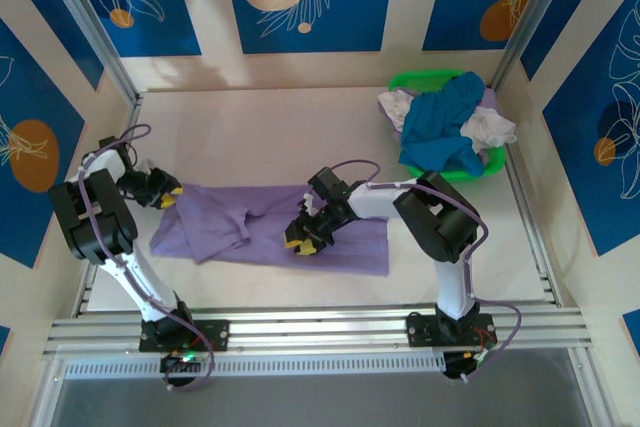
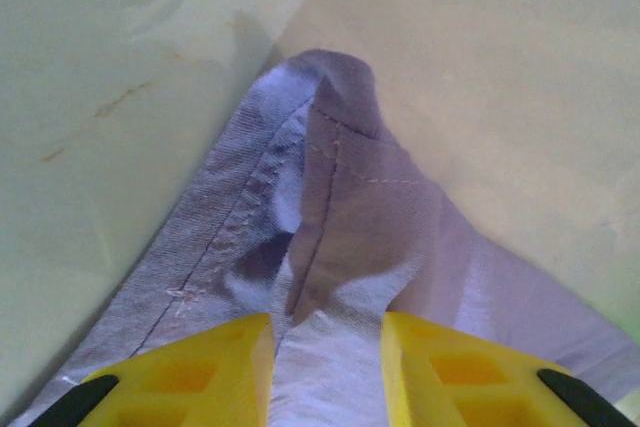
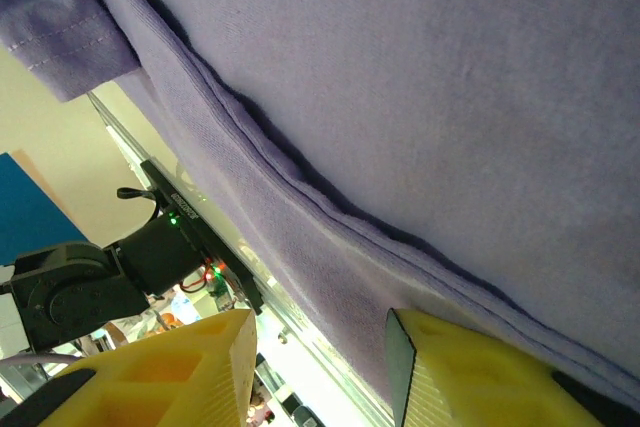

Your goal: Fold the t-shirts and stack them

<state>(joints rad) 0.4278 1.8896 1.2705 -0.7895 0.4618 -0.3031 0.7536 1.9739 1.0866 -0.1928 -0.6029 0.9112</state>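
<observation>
Fabric of the lavender t-shirt (image 1: 230, 222) lay spread flat on the surface (image 1: 260, 137), between the two arms. The left hand (image 1: 168, 194) sat at the shirt's left end, its yellow fingers (image 2: 200, 372) narrowly parted with a raised fold between them. The right hand (image 1: 303, 239) rested on the shirt's middle, partly open and gripping nothing. A teal t-shirt (image 1: 445, 127) and white t-shirts (image 1: 490, 127) were heaped in the green basket (image 1: 415, 79) at the far right corner.
</observation>
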